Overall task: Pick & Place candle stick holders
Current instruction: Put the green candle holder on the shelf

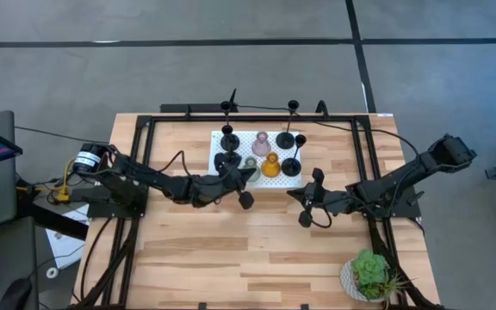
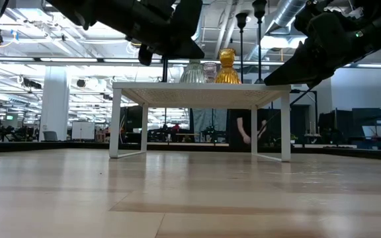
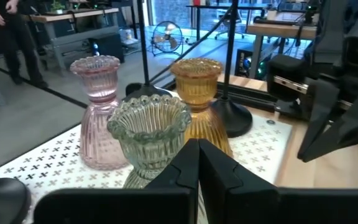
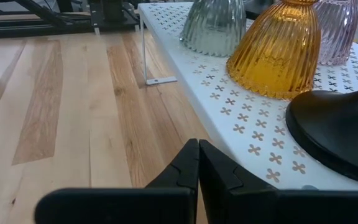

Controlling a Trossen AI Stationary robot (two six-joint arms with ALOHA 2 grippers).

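Note:
The candle stick holders stand on a white perforated platform (image 1: 239,145) at the table's middle: a pink one (image 1: 262,142), an amber one (image 1: 271,165), a pale green one (image 1: 250,165), and several black ones with disc bases, for instance (image 1: 227,131), (image 1: 293,165). My left gripper (image 1: 241,181) is shut and empty at the platform's near left side, just in front of the pale green holder (image 3: 151,134). My right gripper (image 1: 298,198) is shut and empty, off the platform's near right corner, pointing toward the table's left (image 4: 197,149).
A green potted plant (image 1: 370,275) stands at the table's near right corner. A black metal frame (image 1: 145,129) runs around the tabletop. Bare wood lies between the platform and the near edge. A person (image 3: 17,37) stands in the room beyond.

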